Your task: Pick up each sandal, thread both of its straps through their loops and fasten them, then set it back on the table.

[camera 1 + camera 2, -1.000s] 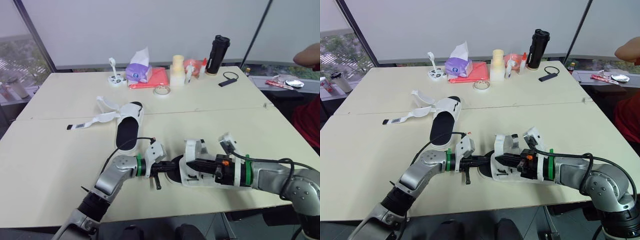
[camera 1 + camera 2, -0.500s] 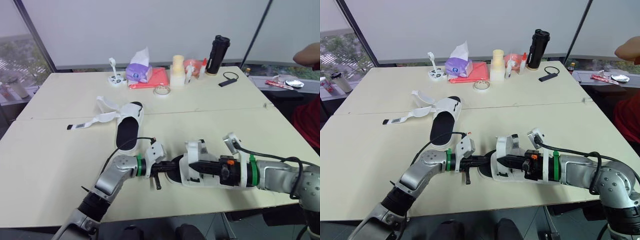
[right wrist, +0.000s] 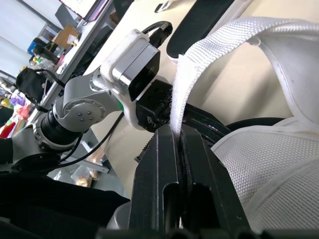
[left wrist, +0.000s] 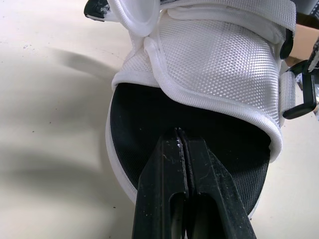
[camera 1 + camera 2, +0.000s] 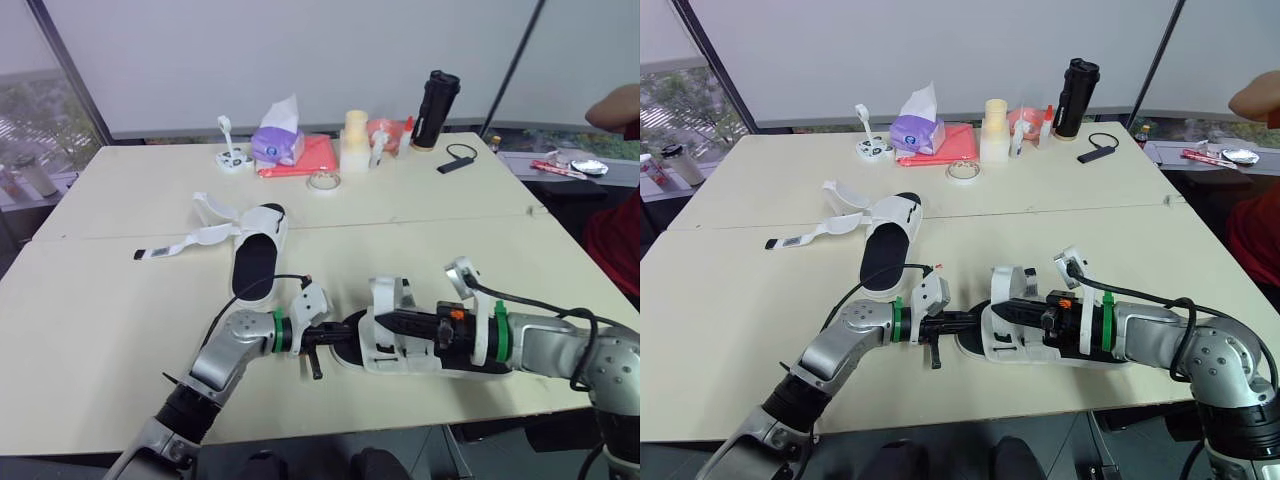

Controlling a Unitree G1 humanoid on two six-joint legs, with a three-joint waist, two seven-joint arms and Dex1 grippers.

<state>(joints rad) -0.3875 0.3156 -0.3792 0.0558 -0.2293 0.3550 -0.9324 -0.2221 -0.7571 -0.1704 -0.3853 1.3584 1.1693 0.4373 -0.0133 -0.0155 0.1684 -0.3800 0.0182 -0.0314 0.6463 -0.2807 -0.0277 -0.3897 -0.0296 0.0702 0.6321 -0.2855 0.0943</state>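
Arms level, inward at sandal (image 5: 396,353): right gripper (image 3: 174,132) pinching strap (image 3: 187,74), left gripper (image 4: 180,137) closed.

The left arm (image 5: 232,342) and right arm (image 5: 548,350) are silver-grey with rounded joints. Each wrist has a green ring (image 5: 277,328), a white camera housing (image 5: 312,302) and a looping black cable (image 5: 250,287). The left claw (image 4: 180,138) and right claw (image 3: 175,137) are black.

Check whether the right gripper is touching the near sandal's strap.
Touching. The right wrist view shows the white strap pinched between the shut fingers of the right gripper, rising from their tips.
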